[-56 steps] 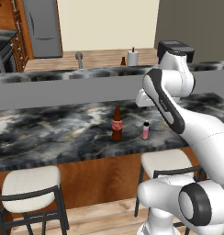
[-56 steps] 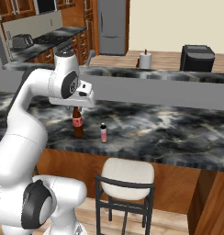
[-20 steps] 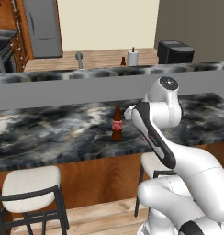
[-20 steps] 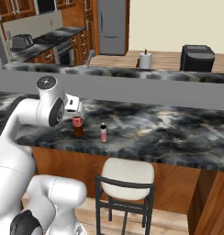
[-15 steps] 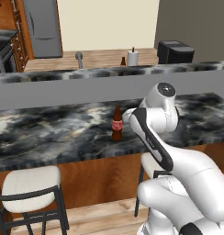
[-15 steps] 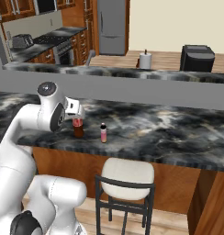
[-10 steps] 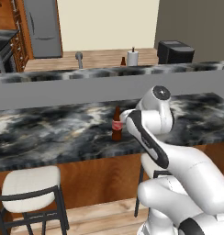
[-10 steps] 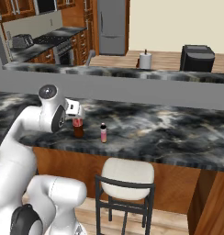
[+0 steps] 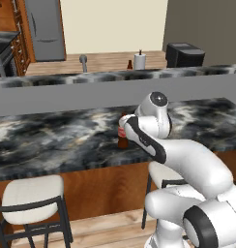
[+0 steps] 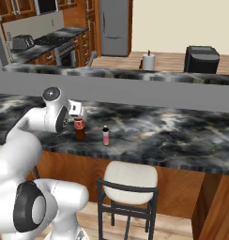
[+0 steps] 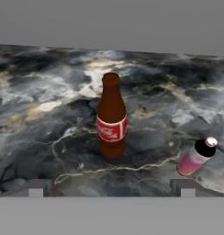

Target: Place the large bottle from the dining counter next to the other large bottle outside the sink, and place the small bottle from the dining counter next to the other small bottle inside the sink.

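The large bottle [image 11: 112,117], dark brown with a red label, stands upright on the dining counter [image 11: 45,114]. It is centred ahead of my open gripper [image 11: 111,190], apart from both fingertips. In the right base view the hand hangs just left of and above the large bottle [image 10: 80,131]. In the left base view my arm covers part of the large bottle [image 9: 122,139]. The small bottle [image 11: 196,157], pink with a black cap, stands to the right of it, also seen as the small bottle [image 10: 105,136]. The other large bottle [image 9: 130,64] stands on the far counter, right of the sink's faucet [image 9: 83,60].
A white paper towel roll [image 9: 140,61] and a black appliance [image 9: 184,54] sit on the far counter. A grey raised ledge [image 9: 66,89] runs behind the dining counter [image 10: 182,136]. Stools [image 9: 33,193] [image 10: 130,178] stand under its front edge.
My arm has folded lower and the hand has come down and closer to the large bottle. Both bottles stand where they were; the jaws stay wide.
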{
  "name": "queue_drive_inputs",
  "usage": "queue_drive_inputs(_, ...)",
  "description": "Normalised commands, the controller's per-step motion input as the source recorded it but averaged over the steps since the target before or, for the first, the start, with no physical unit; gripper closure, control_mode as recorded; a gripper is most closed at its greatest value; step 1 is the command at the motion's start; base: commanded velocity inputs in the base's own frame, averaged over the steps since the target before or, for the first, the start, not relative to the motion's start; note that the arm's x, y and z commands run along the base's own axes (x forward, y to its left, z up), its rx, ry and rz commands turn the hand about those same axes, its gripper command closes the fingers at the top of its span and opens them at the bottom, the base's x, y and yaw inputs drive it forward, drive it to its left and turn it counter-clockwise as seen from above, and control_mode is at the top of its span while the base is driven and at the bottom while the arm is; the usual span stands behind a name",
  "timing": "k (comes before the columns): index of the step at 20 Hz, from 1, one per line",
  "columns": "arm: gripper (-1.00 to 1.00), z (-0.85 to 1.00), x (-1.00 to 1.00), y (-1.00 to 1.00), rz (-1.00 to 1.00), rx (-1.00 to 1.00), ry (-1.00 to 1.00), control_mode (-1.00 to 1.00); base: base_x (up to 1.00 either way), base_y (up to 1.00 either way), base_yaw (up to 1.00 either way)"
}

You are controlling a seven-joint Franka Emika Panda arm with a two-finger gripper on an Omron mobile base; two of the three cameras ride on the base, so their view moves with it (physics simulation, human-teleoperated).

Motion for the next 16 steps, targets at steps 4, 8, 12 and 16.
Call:
queue_drive_inputs(4, -1.00, -0.13, 0.51, 0.09, 0.00, 0.00, 0.00, -1.00, 0.00, 0.00, 0.00)
queue_drive_inputs(8, -1.00, -0.17, 0.44, 0.08, 0.00, -0.01, 0.00, -1.00, 0.00, 0.00, 0.00)
queue_drive_inputs(12, -1.00, -0.23, 0.32, 0.05, 0.00, -0.01, 0.00, -1.00, 0.00, 0.00, 0.00)
queue_drive_inputs(16, -1.00, -0.26, 0.29, 0.04, 0.00, 0.00, 0.00, -1.00, 0.00, 0.00, 0.00)
